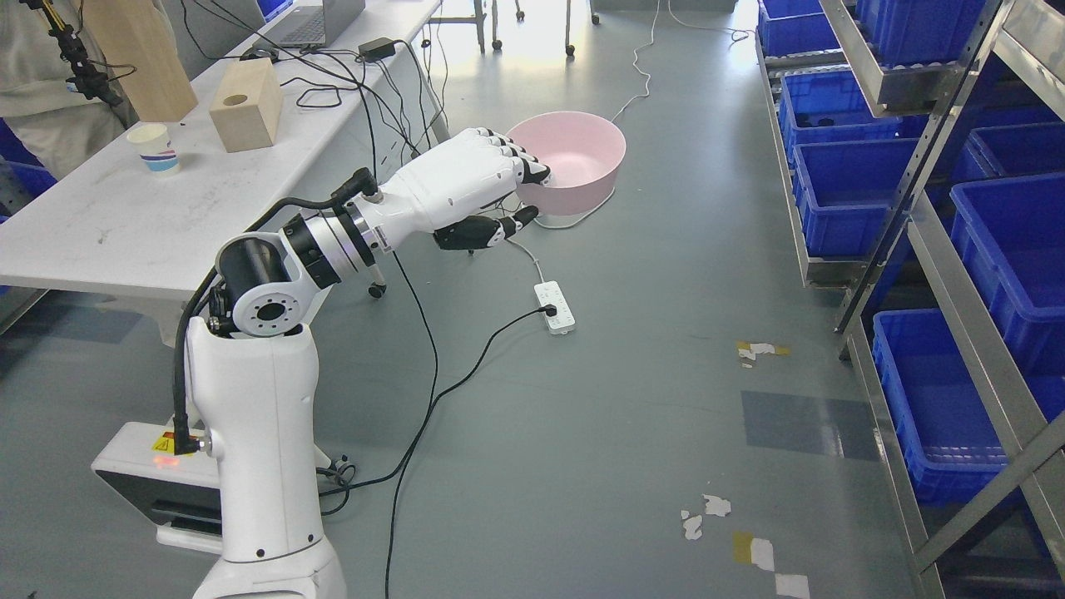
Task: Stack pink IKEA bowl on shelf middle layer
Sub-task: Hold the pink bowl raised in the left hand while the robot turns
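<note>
Head view: pink bowl between left fingers

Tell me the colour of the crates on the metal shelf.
Blue plastic crates, seen best in the head view.

You see a grey floor (patched with tape), a white table at left, and metal shelving holding blue bins at right.

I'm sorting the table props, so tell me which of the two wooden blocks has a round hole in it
The smaller wooden block, nearer the paper cup, has a round hole on top. The taller block behind it shows only plain faces.
</note>
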